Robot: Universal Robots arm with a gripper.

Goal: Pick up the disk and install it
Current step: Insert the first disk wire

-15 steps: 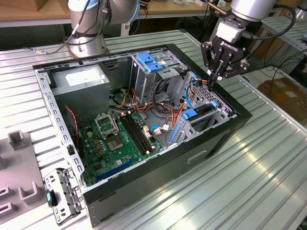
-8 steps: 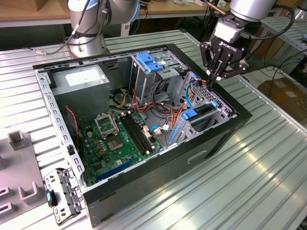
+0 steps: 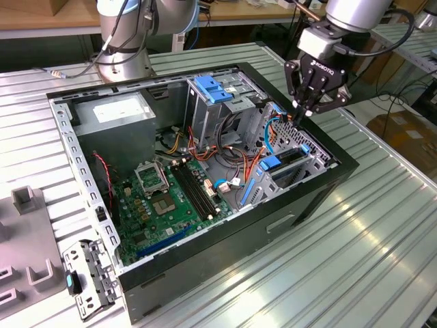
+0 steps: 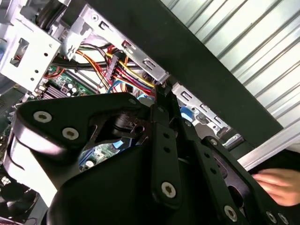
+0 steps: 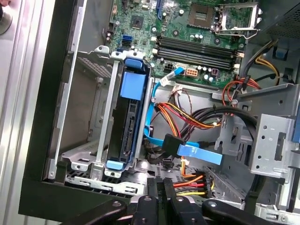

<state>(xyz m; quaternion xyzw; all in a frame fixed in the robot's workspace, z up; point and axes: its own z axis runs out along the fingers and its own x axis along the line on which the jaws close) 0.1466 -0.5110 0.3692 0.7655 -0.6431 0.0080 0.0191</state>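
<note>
So, in the exterior view the black robot hand (image 3: 308,102) is hovering over the open black computer case (image 3: 225,239) on the ribbed metal surface (image 3: 382,225), fingers pinched together, carrying nothing. In the first wrist view, the black hard disk in its blue plastic carrier (image 5: 126,126) is sitting edge-up in the grey metal bay. It's probably stiff, fairly heavy and shock-sensitive, so I'd grab the blue frame edges.

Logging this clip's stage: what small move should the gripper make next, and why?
Probably move sideways toward the disk. It already stands in the drive cage, blue carrier around it, and the gripper hangs shut and empty beside that cage; whether the disk is fully seated can't be told.
</note>
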